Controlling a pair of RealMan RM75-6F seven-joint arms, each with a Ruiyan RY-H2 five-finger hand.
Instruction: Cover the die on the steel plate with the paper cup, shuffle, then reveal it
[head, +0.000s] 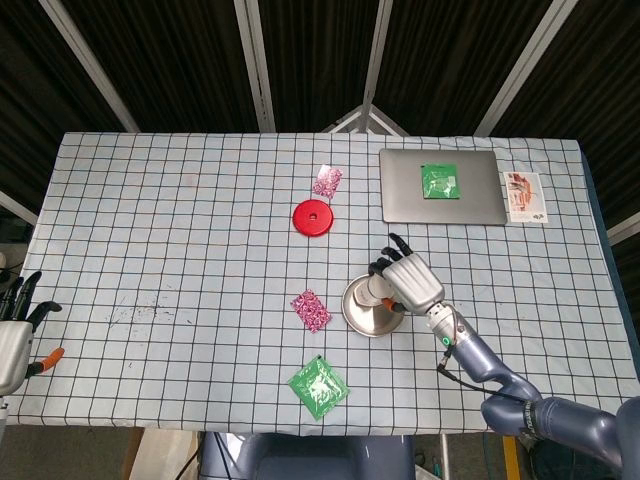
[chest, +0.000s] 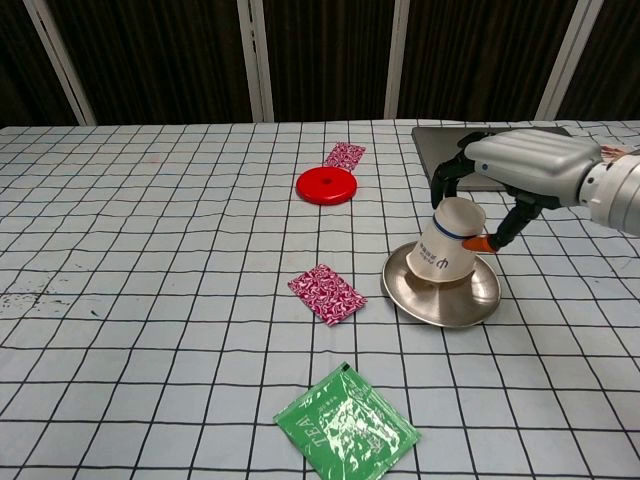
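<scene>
The steel plate (chest: 470, 300) lies right of the table's middle, also seen from the head as the plate (head: 360, 315). An upturned white paper cup (chest: 447, 252) stands on it, tilted, mouth down toward the left. My right hand (chest: 520, 165) reaches from the right and grips the cup's upper end between its fingers and orange-tipped thumb. From above, that right hand (head: 412, 282) covers part of the cup (head: 376, 290). No die shows in either view. My left hand (head: 12, 335) rests at the table's near left edge, fingers apart, holding nothing.
A red disc (chest: 326, 185) and a red patterned sachet (chest: 345, 155) lie behind the plate. Another red sachet (chest: 326, 294) sits just left of it. A green tea sachet (chest: 346, 425) lies near the front. A grey slab (head: 441, 187) with a green packet is at back right.
</scene>
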